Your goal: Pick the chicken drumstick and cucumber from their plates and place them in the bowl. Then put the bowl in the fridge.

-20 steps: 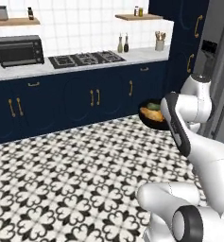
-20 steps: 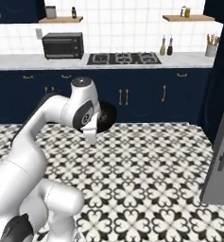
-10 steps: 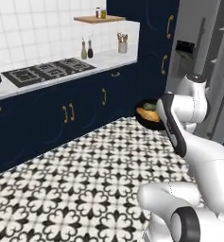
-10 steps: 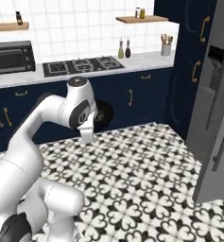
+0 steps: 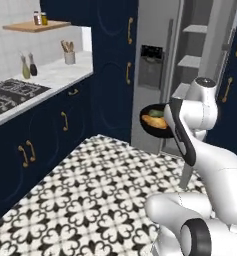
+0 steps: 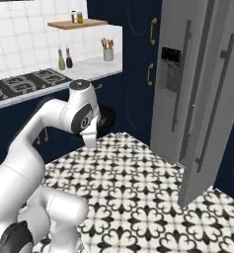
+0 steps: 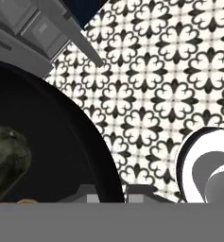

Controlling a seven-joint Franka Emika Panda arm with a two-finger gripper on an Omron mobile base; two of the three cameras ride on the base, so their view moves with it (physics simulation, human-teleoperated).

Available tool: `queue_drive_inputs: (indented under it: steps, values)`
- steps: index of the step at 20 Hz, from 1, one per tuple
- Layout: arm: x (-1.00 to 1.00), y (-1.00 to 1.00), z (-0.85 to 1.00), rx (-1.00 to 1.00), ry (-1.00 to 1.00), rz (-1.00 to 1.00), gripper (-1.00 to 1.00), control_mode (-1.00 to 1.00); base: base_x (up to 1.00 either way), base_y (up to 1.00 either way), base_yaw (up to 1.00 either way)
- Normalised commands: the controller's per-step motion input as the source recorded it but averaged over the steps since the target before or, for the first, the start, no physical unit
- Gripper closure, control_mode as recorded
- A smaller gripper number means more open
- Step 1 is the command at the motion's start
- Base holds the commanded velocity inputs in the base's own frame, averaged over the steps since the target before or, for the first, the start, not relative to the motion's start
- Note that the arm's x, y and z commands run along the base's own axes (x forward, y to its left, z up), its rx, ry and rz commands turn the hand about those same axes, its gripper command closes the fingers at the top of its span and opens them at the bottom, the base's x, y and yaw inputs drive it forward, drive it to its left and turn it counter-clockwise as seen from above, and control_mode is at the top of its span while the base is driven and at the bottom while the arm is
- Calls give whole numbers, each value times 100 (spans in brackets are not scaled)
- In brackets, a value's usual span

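Observation:
My gripper (image 7: 114, 194) is shut on the rim of the black bowl (image 5: 151, 129), holding it in the air in front of the grey fridge (image 5: 155, 30). Inside the bowl lie the orange-brown chicken drumstick (image 5: 153, 121) and the dark green cucumber (image 5: 158, 113). In the hand view the bowl (image 7: 52, 142) takes up the left side, with the cucumber (image 7: 4, 160) at its left edge. In the right base view the bowl (image 6: 107, 118) peeks out behind my arm. The fridge stands open, its grey shelves (image 5: 190, 61) visible to the right of the dispenser panel (image 5: 151, 65). The plates are out of view.
Navy cabinets with gold handles (image 5: 65, 121) run along the left under a counter with a stove (image 5: 10, 92), bottles and a utensil holder (image 5: 69, 56). The open fridge door (image 6: 212, 104) juts out over the patterned tile floor (image 5: 100, 190) on the right.
The whole picture has swung: the base has turned from the stove counter towards the fridge. The bowl stays in my gripper, held at the same height.

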Motion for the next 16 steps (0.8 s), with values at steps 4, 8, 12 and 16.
queue_drive_inputs:
  steps: [4, 8, 12, 16]
  values:
    - [0, 0, 0, 0, 0, 0, 100, 100, 95, 88, -56]
    - [0, 0, 0, 0, 0, 0, 100, 100, 100, 100, -44]
    - [0, 0, 0, 0, 0, 0, 100, 100, 96, 91, -43]
    - [0, 0, 0, 0, 0, 0, 100, 100, 69, 15, -23]
